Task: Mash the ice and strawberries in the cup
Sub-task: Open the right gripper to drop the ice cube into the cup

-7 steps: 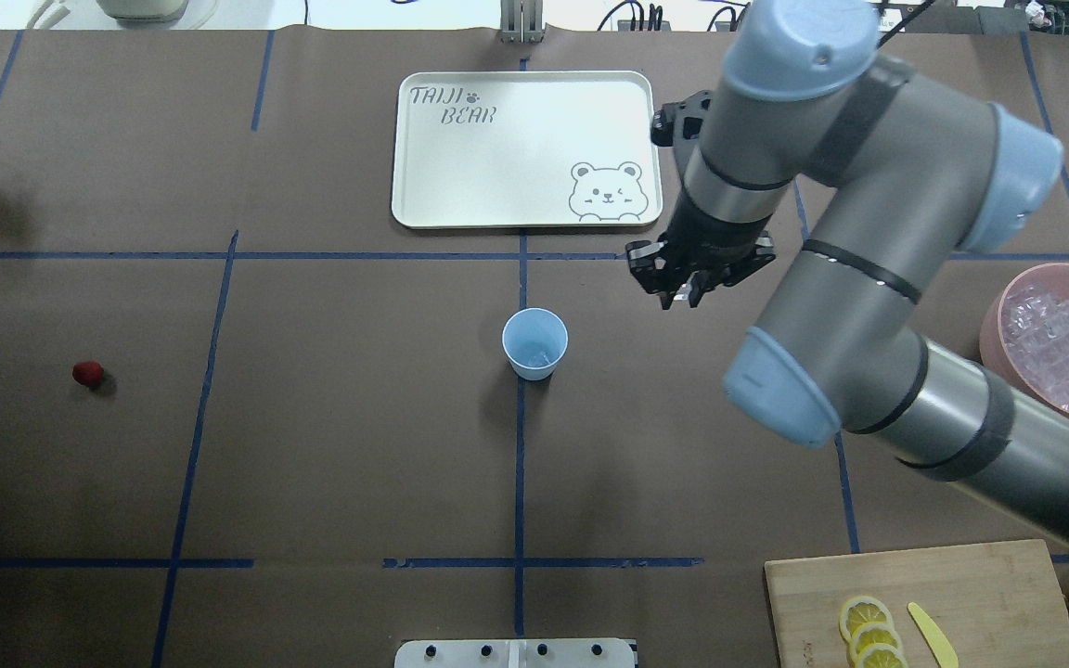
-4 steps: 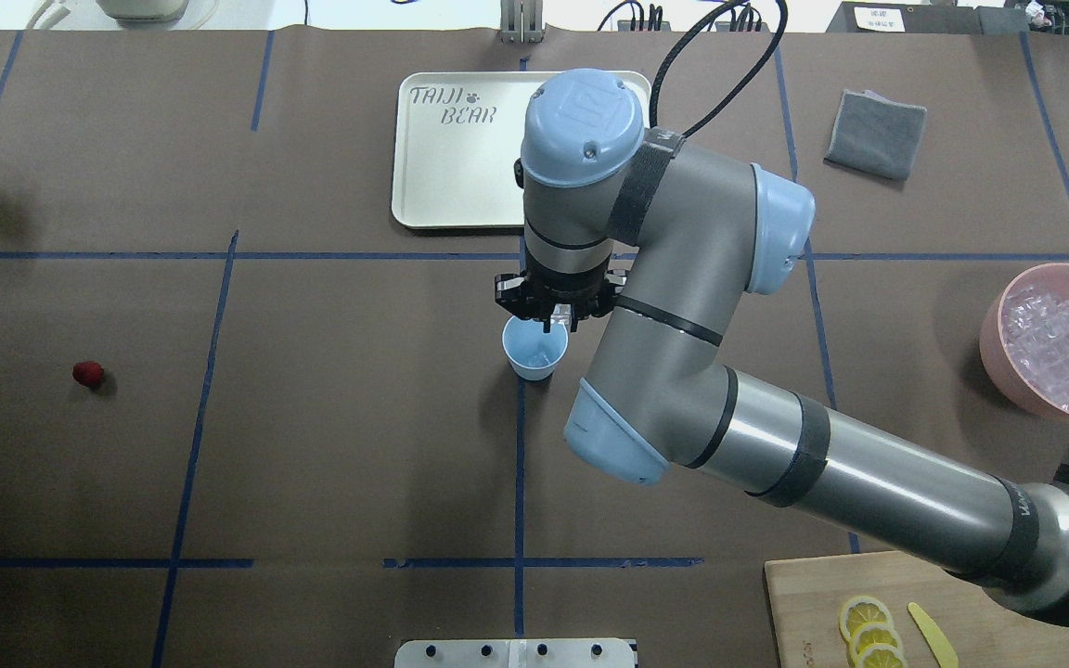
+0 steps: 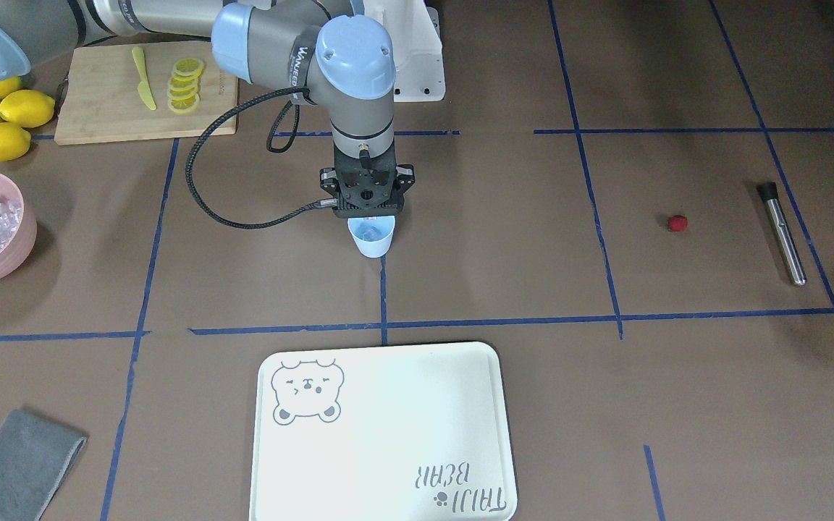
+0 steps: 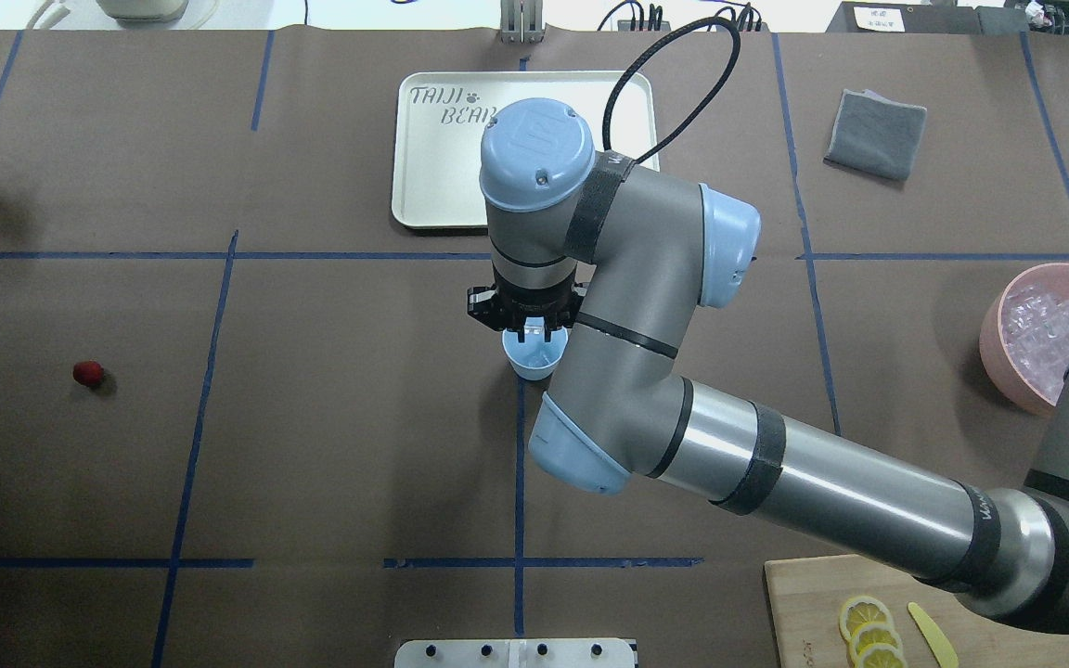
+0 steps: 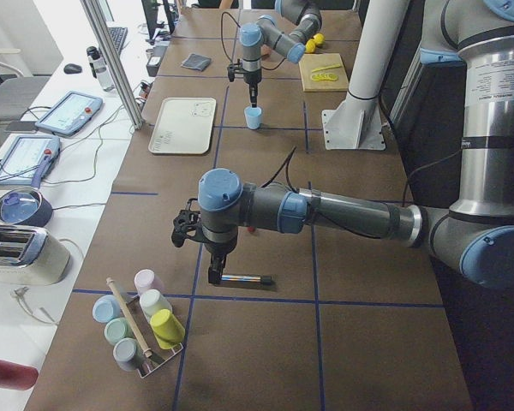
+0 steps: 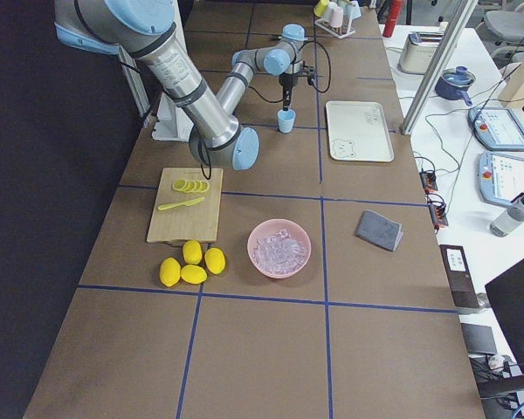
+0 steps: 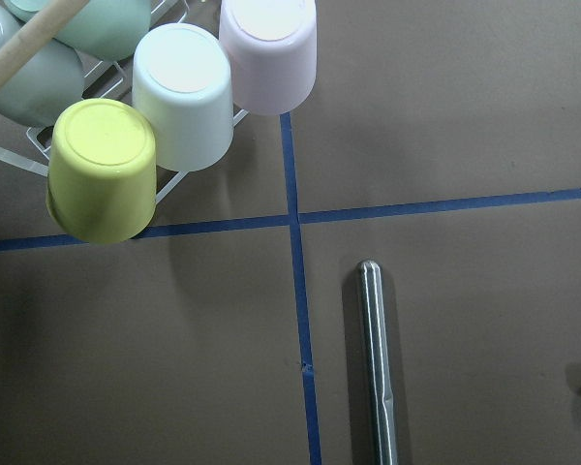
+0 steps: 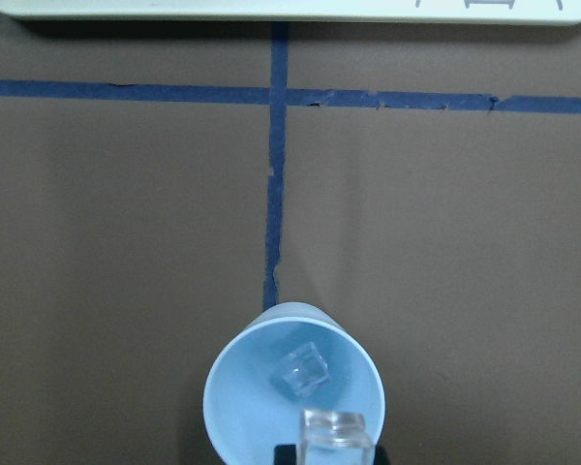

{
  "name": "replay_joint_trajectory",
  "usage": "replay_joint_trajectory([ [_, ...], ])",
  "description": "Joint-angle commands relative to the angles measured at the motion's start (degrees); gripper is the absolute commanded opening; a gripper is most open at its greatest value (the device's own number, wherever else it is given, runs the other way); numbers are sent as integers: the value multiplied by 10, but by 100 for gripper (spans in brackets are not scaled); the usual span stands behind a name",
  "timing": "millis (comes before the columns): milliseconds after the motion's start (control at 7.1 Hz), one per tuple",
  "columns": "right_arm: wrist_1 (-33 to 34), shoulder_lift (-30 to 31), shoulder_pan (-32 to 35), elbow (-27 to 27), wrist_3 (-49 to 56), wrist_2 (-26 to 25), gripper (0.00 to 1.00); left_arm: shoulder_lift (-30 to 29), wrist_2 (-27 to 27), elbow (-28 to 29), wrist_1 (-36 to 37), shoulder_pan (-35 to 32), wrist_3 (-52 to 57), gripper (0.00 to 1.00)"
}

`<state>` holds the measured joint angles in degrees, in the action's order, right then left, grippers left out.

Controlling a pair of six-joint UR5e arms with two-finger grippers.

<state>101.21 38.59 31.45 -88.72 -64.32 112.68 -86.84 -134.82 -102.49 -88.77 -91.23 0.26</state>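
Over the cup's mouth: the right fingers (image 3: 366, 211) point straight down from a vertical wrist.
Right fingers, state: pressed in on a clear ice cube (image 8: 336, 429), which is pinched between their tips.
Held cube, place: it hangs inside the circle of the rim, towards the side nearest the wrist camera. Whether it touches the cup cannot be told.
Cup (image 4: 534, 357): pale blue and upright on the brown worktop (image 4: 330, 445), directly under the right fingers. It stands on a strip of blue tape (image 8: 275, 194).
Inside the cup: one loose cube (image 8: 301, 369) lies on the bottom, below the fingertips and just ahead of them, apart from the pinched one.
Strawberry (image 4: 87, 373): a single red berry lies bare on the worktop, well apart from the right fingers, far out on the robot's left.
Left fingers (image 5: 214, 276): they show only in the side view, hanging over a metal muddler (image 7: 378, 368) that lies flat. The berry lies near it. Whether these fingers are spread or closed cannot be told.
Pink bowl (image 3: 22, 239): heaped with ice (image 4: 1040, 325), well apart from the right fingers on the robot's right.
Tray (image 4: 442, 176): white with a bear print, flat on the worktop just beyond the cup.
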Motion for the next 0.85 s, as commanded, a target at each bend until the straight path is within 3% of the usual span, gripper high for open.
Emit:
replay_joint_trajectory([
  [0, 1, -5, -4, 9, 0, -1, 3, 0, 0, 0, 0, 0, 0, 100],
  [141, 1, -4, -5, 9, 1, -1, 6, 0, 0, 1, 0, 0, 0, 100],
  [704, 2, -1, -6, 11, 1, 1, 51, -1, 0, 1, 0, 0, 0, 100],
])
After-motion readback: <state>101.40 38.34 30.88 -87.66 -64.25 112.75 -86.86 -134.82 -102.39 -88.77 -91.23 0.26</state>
